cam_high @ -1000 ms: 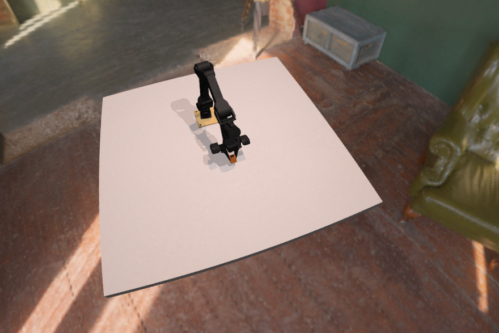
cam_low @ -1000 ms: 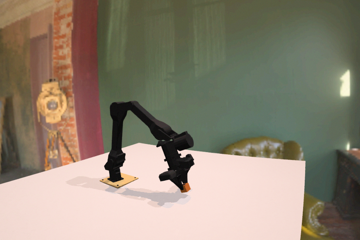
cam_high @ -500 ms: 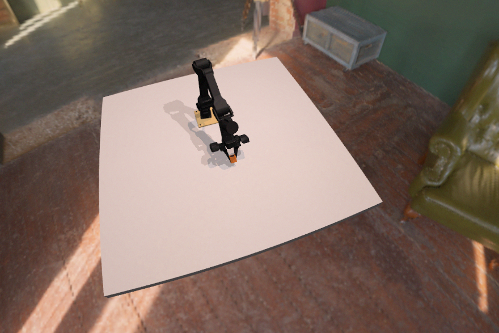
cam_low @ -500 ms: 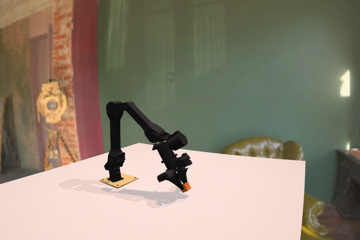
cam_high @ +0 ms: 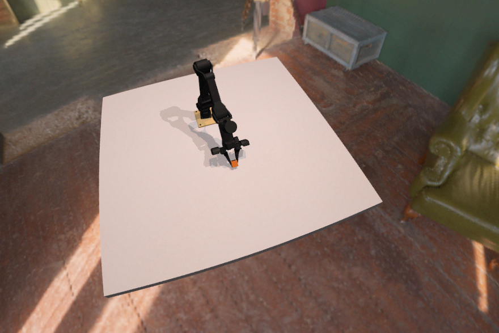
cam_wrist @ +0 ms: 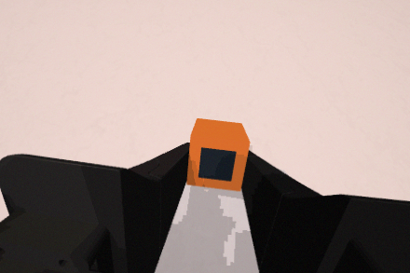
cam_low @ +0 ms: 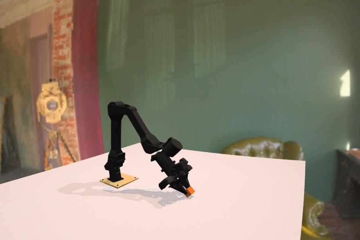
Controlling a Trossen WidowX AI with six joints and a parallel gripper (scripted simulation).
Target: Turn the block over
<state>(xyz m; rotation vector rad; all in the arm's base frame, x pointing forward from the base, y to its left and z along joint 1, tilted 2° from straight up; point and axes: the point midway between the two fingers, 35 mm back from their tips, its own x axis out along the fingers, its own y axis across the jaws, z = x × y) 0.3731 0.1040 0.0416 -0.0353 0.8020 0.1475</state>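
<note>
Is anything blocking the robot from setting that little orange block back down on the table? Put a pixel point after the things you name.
Nothing visible is in the way: the fingers (cam_high: 235,161) (cam_low: 188,190) grip the orange block (cam_high: 234,163) (cam_low: 190,191) (cam_wrist: 219,133), and only bare table (cam_high: 241,208) (cam_low: 221,211) (cam_wrist: 210,49) shows around it.

a small orange block (cam_high: 234,163) (cam_low: 190,191) (cam_wrist: 218,154), cube-like, with a dark square mark on one face. it is gripped between two black fingers and tilted at the table; the marked face points back toward the wrist camera, not downward. whether it touches the table is unclear.

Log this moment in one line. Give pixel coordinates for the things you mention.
claw (cam_high: 234,161) (cam_low: 187,191) (cam_wrist: 216,153): shut on block | block (cam_high: 234,163) (cam_low: 190,191) (cam_wrist: 220,132): tilted | dark mark: facing claw | turnover: unfinished
</note>
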